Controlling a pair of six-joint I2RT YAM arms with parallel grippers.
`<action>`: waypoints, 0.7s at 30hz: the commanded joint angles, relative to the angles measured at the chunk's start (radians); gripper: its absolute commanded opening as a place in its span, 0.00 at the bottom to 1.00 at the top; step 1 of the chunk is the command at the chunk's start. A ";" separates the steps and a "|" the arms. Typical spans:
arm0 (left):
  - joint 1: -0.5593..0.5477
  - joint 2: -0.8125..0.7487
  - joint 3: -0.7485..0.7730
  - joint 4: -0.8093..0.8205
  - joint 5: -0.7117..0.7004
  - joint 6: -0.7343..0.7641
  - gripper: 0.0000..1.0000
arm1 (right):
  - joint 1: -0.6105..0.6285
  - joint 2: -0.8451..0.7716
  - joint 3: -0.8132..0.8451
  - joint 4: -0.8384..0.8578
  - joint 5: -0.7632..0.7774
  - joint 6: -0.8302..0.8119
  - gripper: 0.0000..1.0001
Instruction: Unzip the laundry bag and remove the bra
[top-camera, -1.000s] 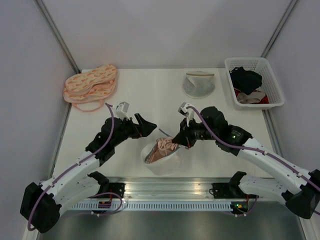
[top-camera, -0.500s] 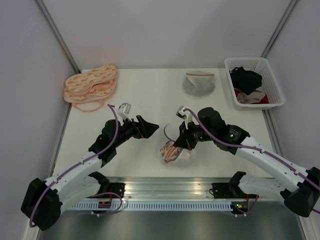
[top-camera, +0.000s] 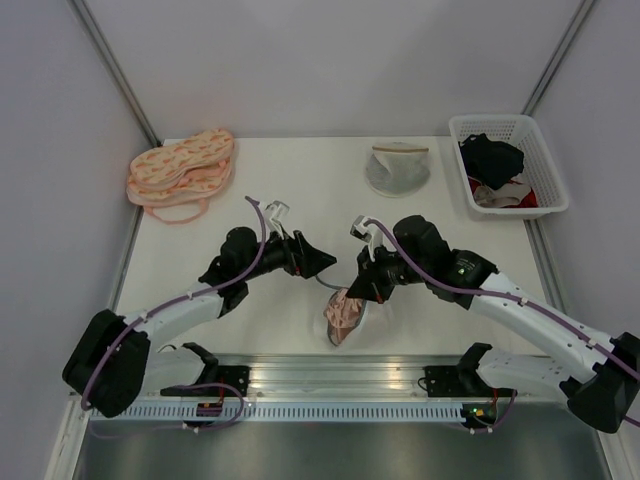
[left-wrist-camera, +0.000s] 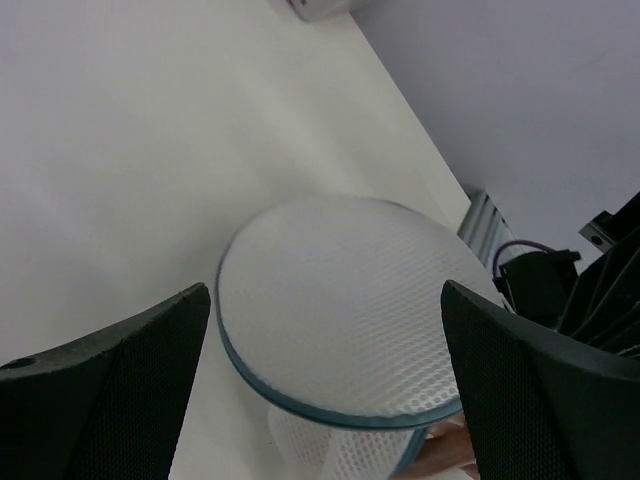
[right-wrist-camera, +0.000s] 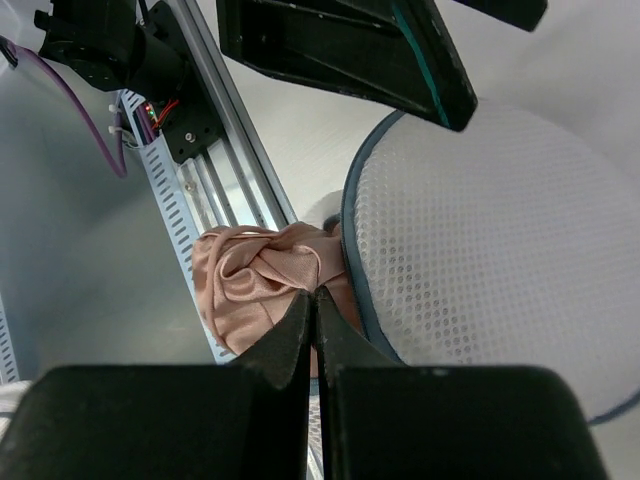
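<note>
Right gripper (right-wrist-camera: 315, 300) pinched shut on bra (top-camera: 345, 315), which pokes out of bag (left-wrist-camera: 340, 310) at its 9 o'clock, near desk (top-camera: 300, 190) front centre; left gripper (top-camera: 322, 264) wide open, empty, at bag's 10 o'clock.

No lettering, label, brand name or number can be read in any of the three views. The printed pattern on the fabrics forms no characters, and the hardware along the table's near edge shows too small to make out any marking.
</note>
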 joint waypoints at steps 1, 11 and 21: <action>0.000 0.104 0.097 0.075 0.250 -0.044 1.00 | 0.002 0.004 0.020 0.026 -0.025 -0.016 0.00; -0.037 0.334 0.235 0.005 0.462 0.005 1.00 | 0.003 0.016 0.018 0.034 -0.011 -0.016 0.00; -0.066 0.448 0.223 0.112 0.603 -0.023 0.81 | 0.002 0.021 0.023 0.031 0.021 -0.022 0.00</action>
